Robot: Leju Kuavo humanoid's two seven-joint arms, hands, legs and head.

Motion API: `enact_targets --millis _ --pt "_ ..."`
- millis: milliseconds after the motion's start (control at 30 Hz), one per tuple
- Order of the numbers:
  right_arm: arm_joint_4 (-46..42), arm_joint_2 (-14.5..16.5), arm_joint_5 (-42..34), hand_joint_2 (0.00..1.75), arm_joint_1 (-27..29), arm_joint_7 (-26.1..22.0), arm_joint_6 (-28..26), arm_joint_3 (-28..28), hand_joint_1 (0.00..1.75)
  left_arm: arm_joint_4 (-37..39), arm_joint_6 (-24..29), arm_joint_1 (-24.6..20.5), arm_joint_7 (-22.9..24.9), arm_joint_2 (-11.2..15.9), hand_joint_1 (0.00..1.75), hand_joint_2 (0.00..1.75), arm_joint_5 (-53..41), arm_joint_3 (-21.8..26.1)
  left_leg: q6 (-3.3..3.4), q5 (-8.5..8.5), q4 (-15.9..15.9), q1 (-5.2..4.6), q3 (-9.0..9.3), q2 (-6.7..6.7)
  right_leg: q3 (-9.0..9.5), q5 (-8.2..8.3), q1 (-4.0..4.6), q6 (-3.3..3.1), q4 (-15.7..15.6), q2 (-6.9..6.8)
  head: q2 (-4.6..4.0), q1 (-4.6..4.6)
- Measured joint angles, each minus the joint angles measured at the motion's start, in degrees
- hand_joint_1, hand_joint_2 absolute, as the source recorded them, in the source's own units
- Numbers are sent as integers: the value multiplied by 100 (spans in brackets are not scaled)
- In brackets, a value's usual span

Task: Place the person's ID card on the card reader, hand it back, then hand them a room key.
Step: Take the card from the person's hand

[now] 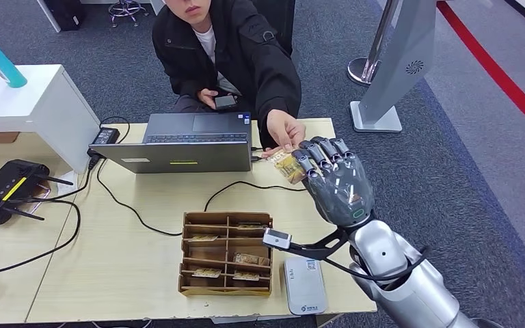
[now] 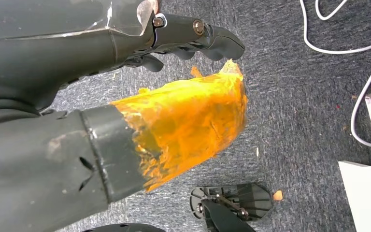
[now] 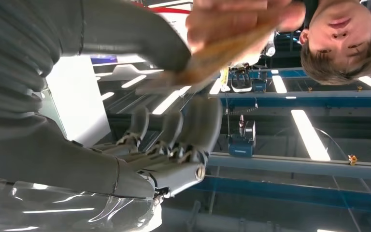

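R hand (image 1: 333,179) raised, palm facing away, over desk edge, fingers round the ID card (image 1: 286,164); person's hand (image 1: 284,128) pinches same card, so it's mid-handover. Card reader (image 1: 304,285) nearby. L hand (image 2: 125,72) hangs over floor, fingers open, holding nothing.

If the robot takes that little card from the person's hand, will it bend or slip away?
The card looks thin and flat, so it is probably stiff but slightly bendy, and light. Its smooth face may slide between the right hand's hard fingers. The person's hand is pinching it by one edge, which suggests a light pinch is enough to hold it.
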Motion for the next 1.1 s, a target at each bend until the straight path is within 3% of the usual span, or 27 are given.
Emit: enact_targets --millis 700,1100 --pt "-20 2 -125 175 33 -38 -111 -4 175 0 0 -1 21 -11 0 0 -38 -7 0 0 0 0 0 0 0 0 0 0 0 0 0 1" --pt "-451 79 -1659 175 508 -564 -161 -135 175 0 2 20 -28 -37 0 0 18 -7 -1 -1 0 0 -1 -2 0 -1 0 0 0 -1 0 1"
